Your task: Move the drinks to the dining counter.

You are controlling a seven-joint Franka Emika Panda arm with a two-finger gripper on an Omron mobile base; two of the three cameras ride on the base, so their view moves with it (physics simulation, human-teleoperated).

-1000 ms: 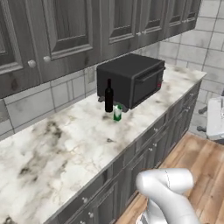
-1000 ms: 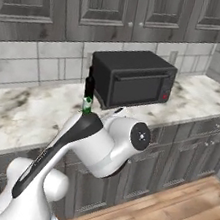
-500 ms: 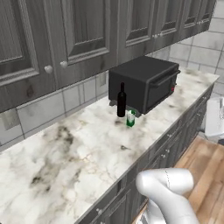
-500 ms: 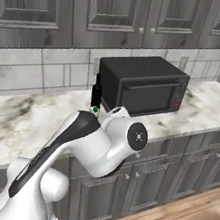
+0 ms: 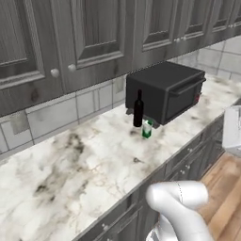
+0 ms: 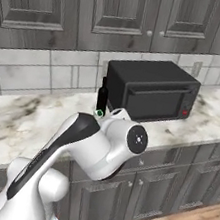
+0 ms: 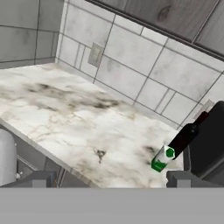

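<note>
A tall black wine bottle (image 5: 138, 109) stands on the marble counter (image 5: 84, 160) beneath grey cabinets, just left of a black microwave (image 5: 167, 89). The small green-and-white carton (image 5: 147, 128) stands right in front of the bottle. In the right base view my arm's elbow covers most of the carton (image 6: 99, 113) below the bottle (image 6: 102, 96). In the hand view the bottle (image 7: 183, 138) and carton (image 7: 162, 158) lie at the lower right, with the bottle's neck showing a red-brown top (image 7: 201, 118). My gripper (image 7: 112, 180) is open and holds nothing, well short of them. The dining counter is out of view.
Grey wall cabinets (image 6: 123, 13) hang over a tiled backsplash (image 7: 131, 65) with an outlet (image 7: 95, 55). Base cabinets with drawers (image 6: 170, 188) run below the counter's front edge. Wood floor (image 5: 226, 202) lies to the right. A pale object (image 5: 233, 127) sits at the right edge.
Both base views have shifted as the base drove, so the bottle, carton and microwave now look nearer and further right. The things themselves stayed put, and the gripper stayed open.
</note>
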